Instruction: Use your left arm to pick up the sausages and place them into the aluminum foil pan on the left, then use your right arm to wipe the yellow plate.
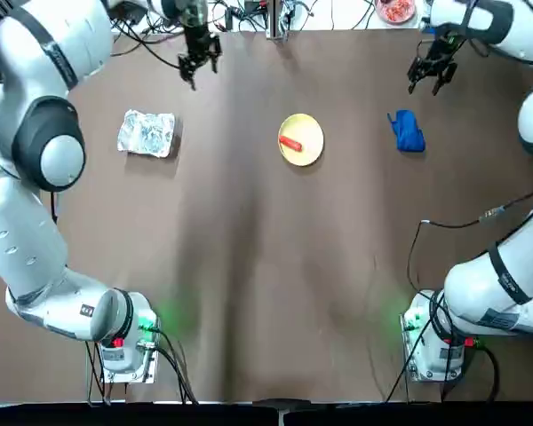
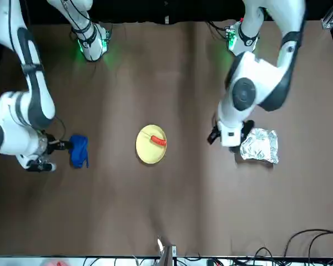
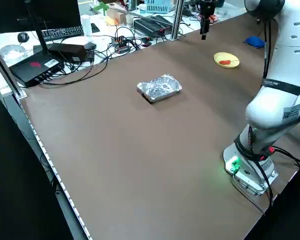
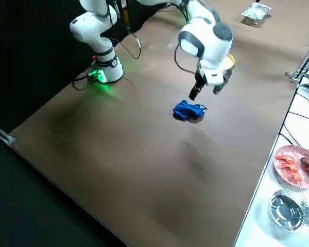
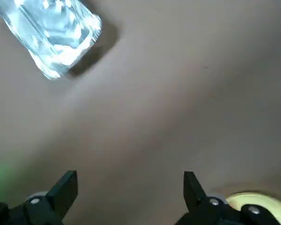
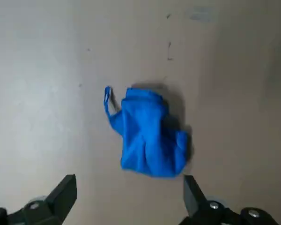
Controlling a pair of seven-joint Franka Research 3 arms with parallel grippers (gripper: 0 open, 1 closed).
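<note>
the left gripper (image 1: 198, 60) hangs over the table (image 1: 249, 266) with its fingers apart and empty, the foil pan (image 1: 147, 133) off to one side of it and the yellow plate (image 1: 301, 139) to the other, a stance that looks ready to reach for the sausage (image 1: 290, 143) lying on that plate. the right gripper (image 1: 431, 73), also apart and empty, waits just above the blue cloth (image 1: 407, 130), likely for the wiping.

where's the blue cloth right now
In the top view the blue cloth lies on the table's right side, right of the yellow plate, just below the right gripper.
</note>
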